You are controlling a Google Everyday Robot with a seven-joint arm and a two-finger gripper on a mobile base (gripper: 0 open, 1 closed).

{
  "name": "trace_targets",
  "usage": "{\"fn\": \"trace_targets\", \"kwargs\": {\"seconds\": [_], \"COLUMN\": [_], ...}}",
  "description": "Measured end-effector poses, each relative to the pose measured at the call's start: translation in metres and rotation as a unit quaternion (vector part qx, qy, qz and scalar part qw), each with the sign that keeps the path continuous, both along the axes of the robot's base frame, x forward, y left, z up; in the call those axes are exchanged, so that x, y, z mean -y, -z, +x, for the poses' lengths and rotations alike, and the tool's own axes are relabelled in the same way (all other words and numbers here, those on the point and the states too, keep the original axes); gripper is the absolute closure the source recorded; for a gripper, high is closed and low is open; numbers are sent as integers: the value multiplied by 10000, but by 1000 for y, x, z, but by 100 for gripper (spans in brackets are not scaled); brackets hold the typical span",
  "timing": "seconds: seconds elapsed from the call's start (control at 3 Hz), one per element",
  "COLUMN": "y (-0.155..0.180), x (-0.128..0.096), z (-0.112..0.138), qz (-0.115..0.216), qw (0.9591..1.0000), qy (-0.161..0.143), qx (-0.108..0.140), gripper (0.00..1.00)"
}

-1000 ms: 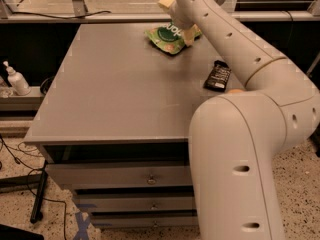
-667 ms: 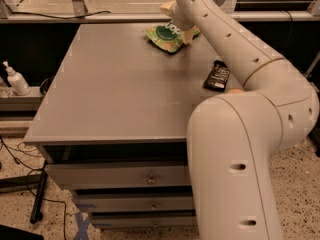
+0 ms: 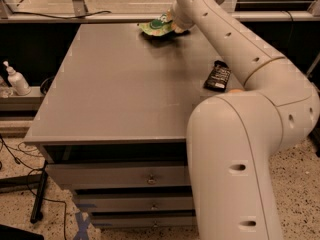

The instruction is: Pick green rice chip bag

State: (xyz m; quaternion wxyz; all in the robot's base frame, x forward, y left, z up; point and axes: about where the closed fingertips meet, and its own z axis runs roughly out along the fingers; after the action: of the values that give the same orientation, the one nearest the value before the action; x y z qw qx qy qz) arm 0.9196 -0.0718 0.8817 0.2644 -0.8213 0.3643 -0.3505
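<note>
The green rice chip bag is a crinkly green pouch at the far edge of the grey table. It sits on the tabletop, with its shadow on the surface beneath it. My gripper is at the bag's right end, mostly hidden behind my white wrist, and is closing on the bag. My arm reaches over the right side of the table from the near right.
A small black wrapper lies on the table's right side beside my arm. A sliver of an orange peeks out behind my arm. A white pump bottle stands on a low shelf at left. Drawers sit under the table.
The bag has crumpled as my gripper closes on it.
</note>
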Motion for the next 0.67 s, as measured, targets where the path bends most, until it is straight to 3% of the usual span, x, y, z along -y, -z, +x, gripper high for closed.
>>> {"fn": "trace_targets", "kwargs": {"seconds": [0.33,0.67], "y": [-14,-26], "x": [5,7], "z": [-2,-4], "qz": [21,76], "qw": [9999,9996], "qy": [82,129], "qx": [111,229], "gripper": [88,100]}}
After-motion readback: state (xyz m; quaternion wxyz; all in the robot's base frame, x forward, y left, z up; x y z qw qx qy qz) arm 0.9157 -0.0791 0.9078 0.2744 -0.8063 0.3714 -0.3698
